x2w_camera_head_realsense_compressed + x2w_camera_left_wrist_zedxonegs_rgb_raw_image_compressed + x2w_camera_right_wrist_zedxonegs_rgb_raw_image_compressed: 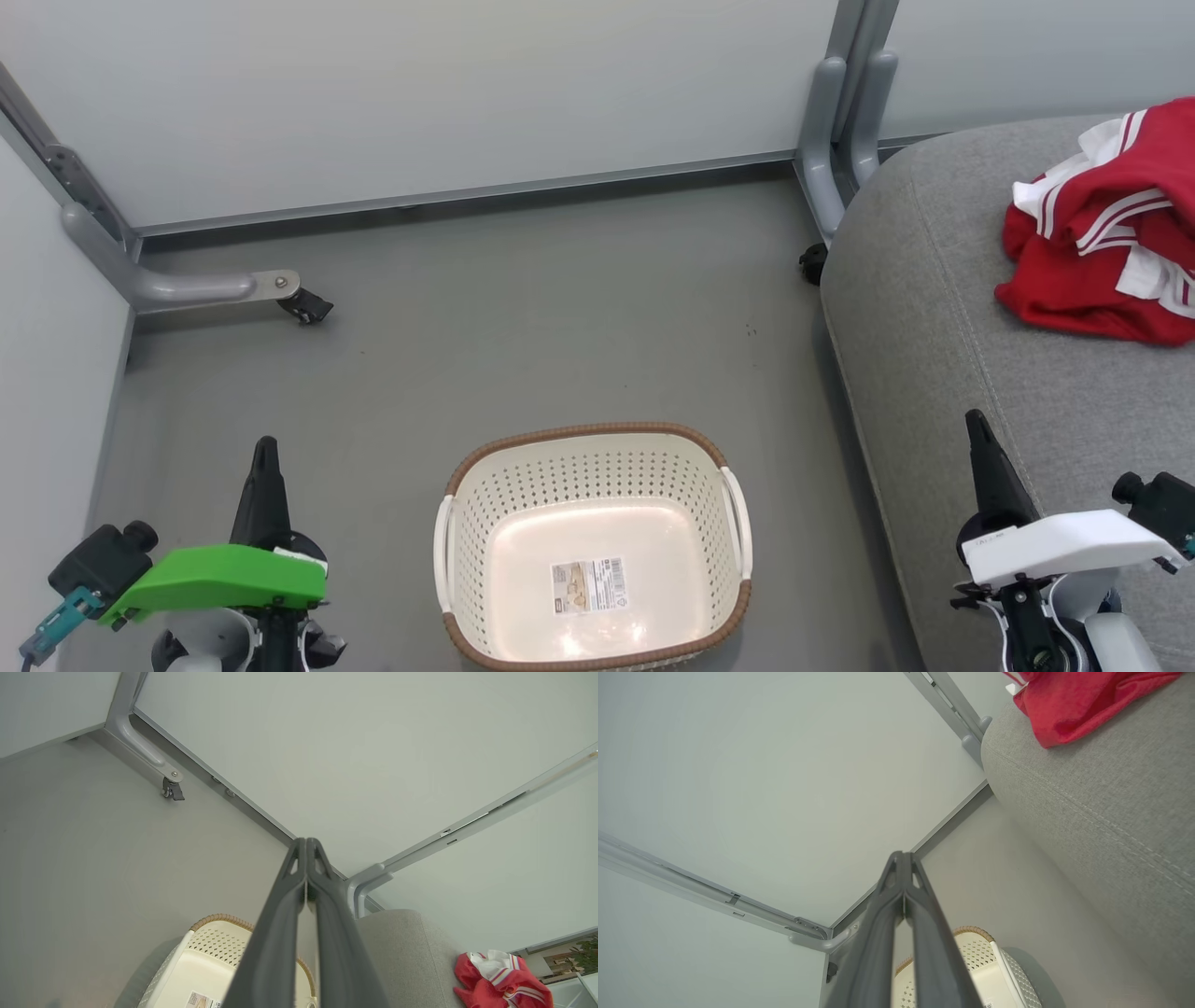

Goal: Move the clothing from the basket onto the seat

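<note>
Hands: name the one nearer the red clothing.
The right hand, white-covered, by the seat holding the clothing; the green-covered left hand sits across the basket.

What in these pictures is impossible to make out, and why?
The clothing, head view: the right edge cuts the red heap, and it is bunched, so I cannot count the garments.
The label on the floor of the basket, head view: print too small to read.
The basket, left wrist view: the shut left gripper covers part of it.
The seat, head view: runs past the right and bottom edges.
</note>
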